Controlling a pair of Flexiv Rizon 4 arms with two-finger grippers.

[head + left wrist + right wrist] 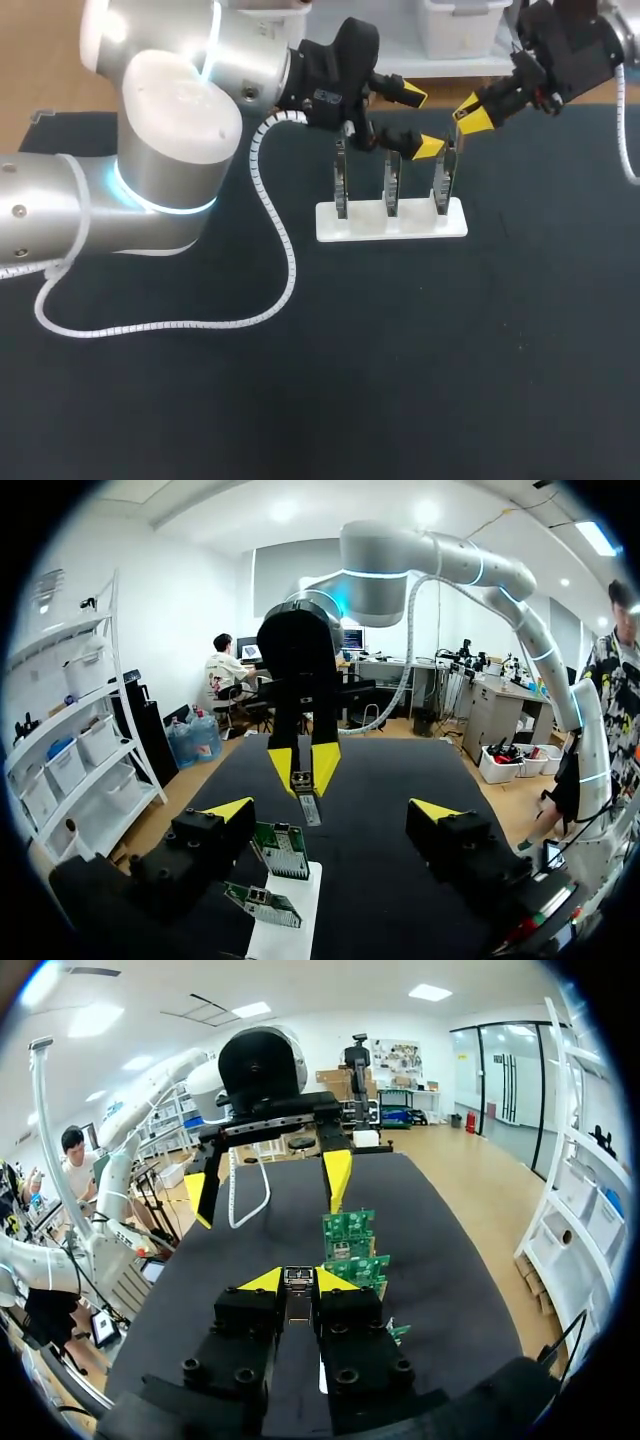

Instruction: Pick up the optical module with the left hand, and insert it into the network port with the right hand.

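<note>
The optical module, a slim metal bar, sits between the yellow tips of my right gripper, which is shut on it. In the head view that gripper hangs above the right end of a white stand carrying three upright green network boards. My left gripper is open just left of it, over the stand, with nothing between its fingers. From the left wrist, the right gripper points the module down toward the boards, ahead of my open left gripper.
The black table stretches wide in front of the stand. A white coiled cable from my left arm loops across the table's left half. The left arm's bulky elbow fills the left rear.
</note>
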